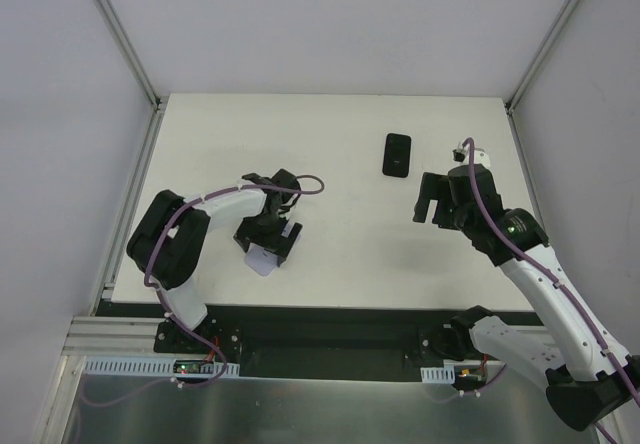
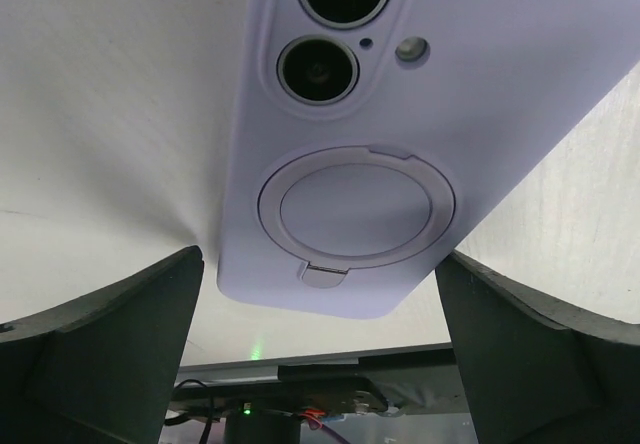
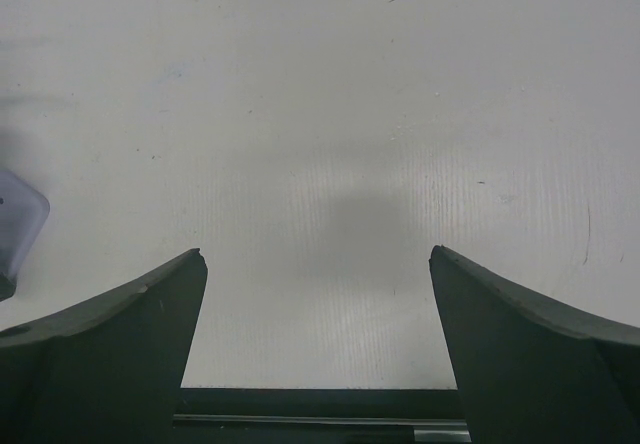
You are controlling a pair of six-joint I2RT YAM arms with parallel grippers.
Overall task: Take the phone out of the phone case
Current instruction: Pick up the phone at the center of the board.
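From above, the black phone [image 1: 397, 154] is seen lying flat on the white desk [image 1: 340, 254], towards the far right. It is well apart from the lilac phone case [image 1: 262, 262], which lies near the front edge under the left arm.

Only the left wrist view shows the case's back: a flat ring [image 2: 355, 207] and, beyond it, two dark round openings [image 2: 318, 69]. What fills them cannot be told. The left fingers [image 2: 100, 354] are spread wide, one on either side of the case's near end, and a sliver of desk is visible between one finger and the case.

The right fingers [image 3: 100, 354] are likewise held wide, over bare desk. In that view only the phone's near edge is caught at the top, and a lilac corner at the left border.

Open desk is seen between phone and case, and beyond the phone up to the far edge.
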